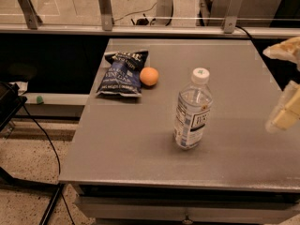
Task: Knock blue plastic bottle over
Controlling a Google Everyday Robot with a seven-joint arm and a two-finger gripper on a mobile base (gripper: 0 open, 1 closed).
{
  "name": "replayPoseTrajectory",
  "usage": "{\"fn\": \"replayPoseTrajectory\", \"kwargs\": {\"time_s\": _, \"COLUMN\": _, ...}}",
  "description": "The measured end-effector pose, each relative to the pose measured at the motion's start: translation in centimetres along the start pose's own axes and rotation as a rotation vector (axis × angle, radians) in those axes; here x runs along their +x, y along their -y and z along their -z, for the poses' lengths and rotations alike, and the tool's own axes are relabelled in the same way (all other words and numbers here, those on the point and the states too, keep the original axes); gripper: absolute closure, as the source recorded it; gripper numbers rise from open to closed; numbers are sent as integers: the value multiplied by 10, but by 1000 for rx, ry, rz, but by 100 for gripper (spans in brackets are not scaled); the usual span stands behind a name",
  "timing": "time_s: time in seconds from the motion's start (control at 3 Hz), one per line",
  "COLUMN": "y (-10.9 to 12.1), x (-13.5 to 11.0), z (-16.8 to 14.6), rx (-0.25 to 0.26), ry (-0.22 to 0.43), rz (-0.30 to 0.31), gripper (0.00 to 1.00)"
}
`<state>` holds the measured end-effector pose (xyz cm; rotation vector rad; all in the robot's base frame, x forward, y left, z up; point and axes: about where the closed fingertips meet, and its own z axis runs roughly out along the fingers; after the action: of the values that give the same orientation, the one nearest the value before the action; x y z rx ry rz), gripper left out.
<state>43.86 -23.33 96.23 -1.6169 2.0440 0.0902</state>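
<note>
The blue plastic bottle (193, 111) stands upright near the middle of the bench (136, 158), well apart from the orange (149, 76) and chip bag (121, 73). It looks thin-walled, smooth and tall for its base. A sideways push high up, near the white cap, should tip it, while a low push may only slide it. The gripper (284, 112) hangs at the right edge, apart from the bottle, blurred and cut off by the frame — it is spread open.

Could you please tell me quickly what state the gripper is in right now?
Gripper: at the right edge of the view, apart from the upright bottle; open.
</note>
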Motion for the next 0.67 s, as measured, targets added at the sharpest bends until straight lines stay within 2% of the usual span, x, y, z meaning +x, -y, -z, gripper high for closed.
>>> {"fn": "replayPoseTrajectory", "kwargs": {"time_s": 0.33, "y": -3, "x": 20, "z": -10, "rx": -19, "ry": 185, "rz": 0, "gripper": 0}}
{"fn": "replayPoseTrajectory", "kwargs": {"time_s": 0.67, "y": -13, "x": 2, "z": -24, "rx": -85, "ry": 401, "rz": -18, "gripper": 0}}
